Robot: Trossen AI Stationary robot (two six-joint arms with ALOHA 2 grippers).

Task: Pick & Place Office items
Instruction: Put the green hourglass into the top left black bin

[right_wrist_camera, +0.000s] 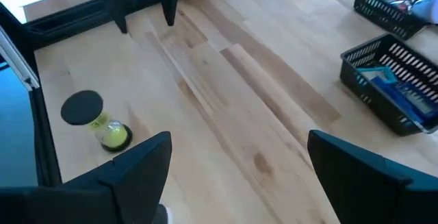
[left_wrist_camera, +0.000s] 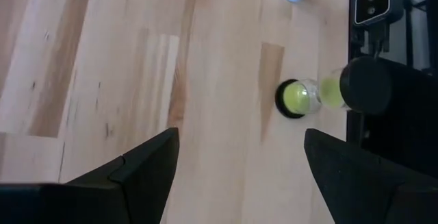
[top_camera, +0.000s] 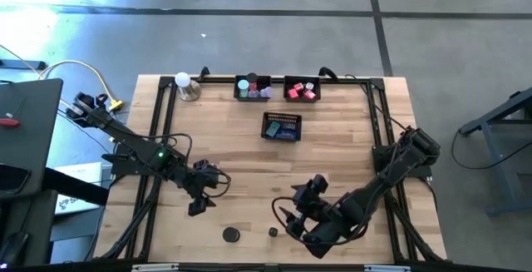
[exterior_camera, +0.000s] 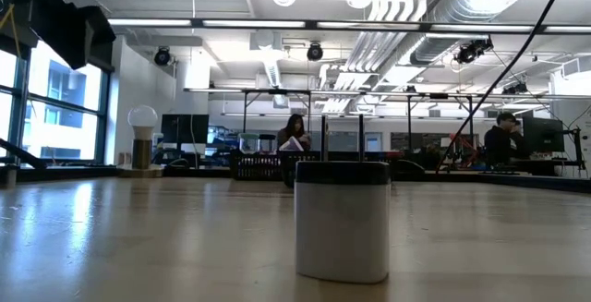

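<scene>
A small sand timer (top_camera: 231, 234) with black ends and yellow-green sand stands upright on the wood table near its front edge; it also shows in the left wrist view (left_wrist_camera: 301, 97) and the right wrist view (right_wrist_camera: 102, 125). A tiny white cylinder with a dark cap (top_camera: 273, 232) stands to its right, close to the low camera (exterior_camera: 342, 219). My left gripper (top_camera: 199, 201) hangs open, left of and farther back than the timer. My right gripper (top_camera: 287, 214) hangs open just right of the cylinder. Neither has anything between its fingers.
Two black mesh trays (top_camera: 253, 87) (top_camera: 302, 89) with teal, lavender and red pieces stand at the far edge. A third tray (top_camera: 281, 126) with dark blue blocks sits in front of them. A white ball lamp (top_camera: 184, 85) is far left. Bare wood lies mid-table.
</scene>
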